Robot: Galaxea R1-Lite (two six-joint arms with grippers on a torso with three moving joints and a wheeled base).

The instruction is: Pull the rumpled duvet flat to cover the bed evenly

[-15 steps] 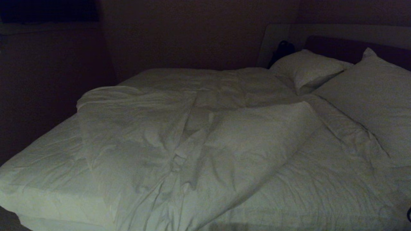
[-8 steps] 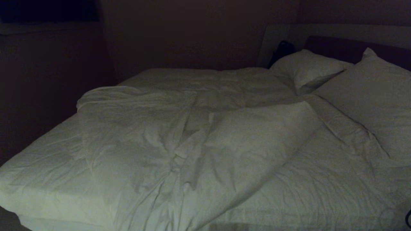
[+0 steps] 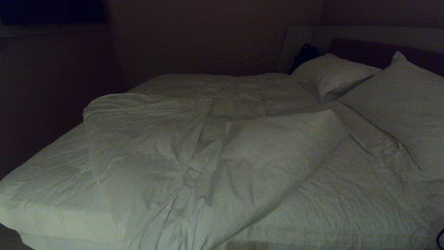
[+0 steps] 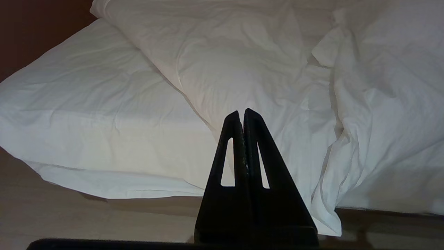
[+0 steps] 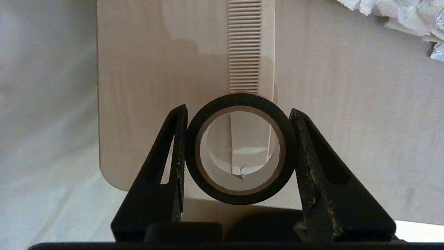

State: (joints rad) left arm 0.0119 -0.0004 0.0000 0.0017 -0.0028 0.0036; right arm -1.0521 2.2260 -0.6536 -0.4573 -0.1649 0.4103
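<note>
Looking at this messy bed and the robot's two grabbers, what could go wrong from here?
The right gripper has its jaws closed on a roll of black tape, so it probably cannot grab the duvet without dropping it.

The left gripper is shut and off the bed; working alone, it may drag the duvet crooked.

The duvet's far end lies just short of the pillows, so a pull that way might shift them.

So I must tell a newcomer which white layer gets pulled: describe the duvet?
On the bed, below the pillows, the duvet lies bunched diagonally across the middle. Unlike the flat mattress sheet beside it, it is loose and deeply creased.
</note>
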